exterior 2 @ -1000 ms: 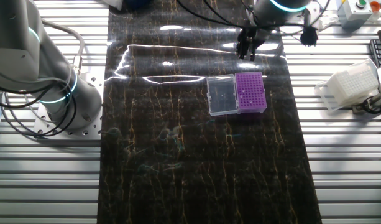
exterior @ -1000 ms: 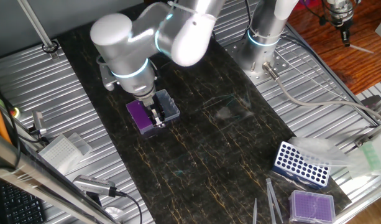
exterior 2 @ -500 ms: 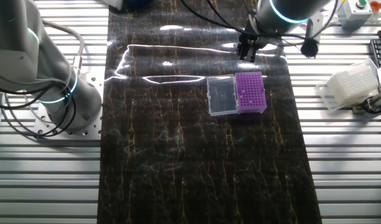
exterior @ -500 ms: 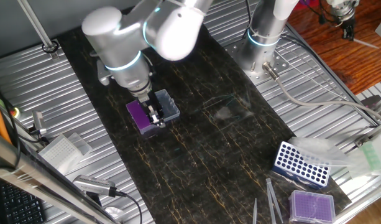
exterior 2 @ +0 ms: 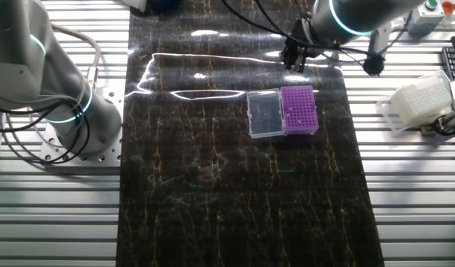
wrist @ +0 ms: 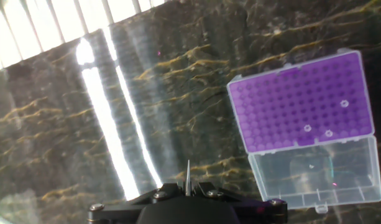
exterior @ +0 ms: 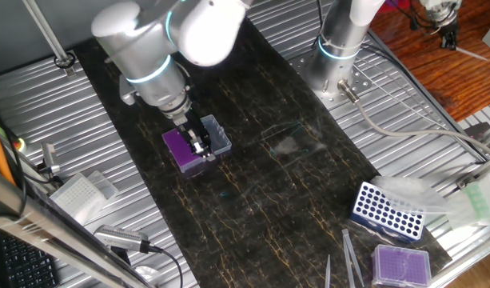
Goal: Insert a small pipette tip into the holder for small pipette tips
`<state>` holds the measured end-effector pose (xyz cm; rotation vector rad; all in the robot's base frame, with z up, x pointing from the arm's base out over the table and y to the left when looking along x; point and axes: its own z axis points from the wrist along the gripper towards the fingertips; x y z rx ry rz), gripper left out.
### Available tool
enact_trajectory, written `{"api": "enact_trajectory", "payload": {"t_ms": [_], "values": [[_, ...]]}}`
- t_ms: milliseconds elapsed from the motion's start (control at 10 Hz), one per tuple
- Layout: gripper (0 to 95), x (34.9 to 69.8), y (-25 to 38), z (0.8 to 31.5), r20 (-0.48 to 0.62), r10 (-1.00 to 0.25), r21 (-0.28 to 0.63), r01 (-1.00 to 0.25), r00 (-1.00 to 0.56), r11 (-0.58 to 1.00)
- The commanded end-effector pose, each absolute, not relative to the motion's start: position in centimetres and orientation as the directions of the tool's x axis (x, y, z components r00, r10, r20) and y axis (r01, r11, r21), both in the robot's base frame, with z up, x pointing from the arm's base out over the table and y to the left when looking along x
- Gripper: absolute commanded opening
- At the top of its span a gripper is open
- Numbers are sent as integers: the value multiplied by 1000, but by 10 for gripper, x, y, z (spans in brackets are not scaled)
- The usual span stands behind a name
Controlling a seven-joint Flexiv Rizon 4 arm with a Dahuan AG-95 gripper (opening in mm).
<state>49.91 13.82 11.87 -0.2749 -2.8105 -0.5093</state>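
The silver arm's two-finger gripper hangs above the dark, gold-veined marble-patterned mat, its black fingers drawn together on the small pipette tip, a thin, clear, needle-like plastic cone that projects straight out from between the fingertips in the hand view. In the fixed views the tip is too fine to make out.

The holder for small pipette tips, a deep-purple box-shaped rack with a fine grid of tiny holes, stands on the mat with its attached clear plastic lid folded open flat beside it. A few holes of the grid show pale rings. In the hand view the rack lies toward the right edge, apart from the held tip. In the other fixed view the gripper appears beyond the rack, near the mat's far edge; in one fixed view the gripper overlaps the rack.

Near the right front corner of the ribbed metal table stand a blue-and-white rack with large round holes and a paler lilac rack.
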Motion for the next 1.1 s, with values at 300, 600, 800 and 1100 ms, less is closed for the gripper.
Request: {"api": "enact_trajectory", "payload": {"t_ms": [300,600,800,1100], "values": [[0,494,132,124,332,109,348,230,-937,909],[0,492,130,126,356,93,359,228,-930,905],[0,490,128,127,371,81,368,226,-925,902],[0,489,125,129,379,74,374,226,-922,899]]}}
